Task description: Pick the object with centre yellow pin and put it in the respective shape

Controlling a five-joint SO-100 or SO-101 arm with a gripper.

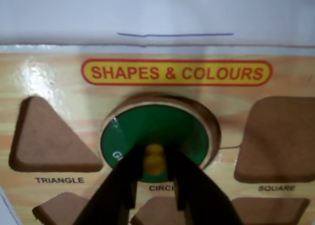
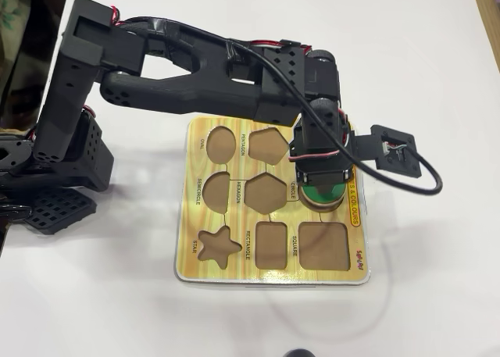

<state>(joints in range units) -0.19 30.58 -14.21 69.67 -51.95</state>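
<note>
In the wrist view, nearest the camera, the gripper (image 1: 154, 162) enters from the bottom edge, its two black fingers (image 1: 124, 178) narrowed onto the small yellow knob (image 1: 155, 158) with only the knob's width between them. The knob stands at the middle of the green disc (image 1: 172, 129), which lies over the round cutout labelled CIRCLE (image 1: 209, 119). The disc looks slightly tilted, its far right rim raised, with brown cutout wall showing beyond it. Whether it is fully seated cannot be told. Being round, it has no long axis; its printed face looks up. The triangle cutout (image 1: 49, 139) and square cutout (image 1: 278, 139) flanking it hold nothing. Beyond is the SHAPES & COLOURS title (image 1: 176, 72).

In the overhead view the arm (image 2: 195, 87) reaches from its base at left across the puzzle board (image 2: 234, 271), wrist pointing down over the disc (image 2: 320, 194).
</note>
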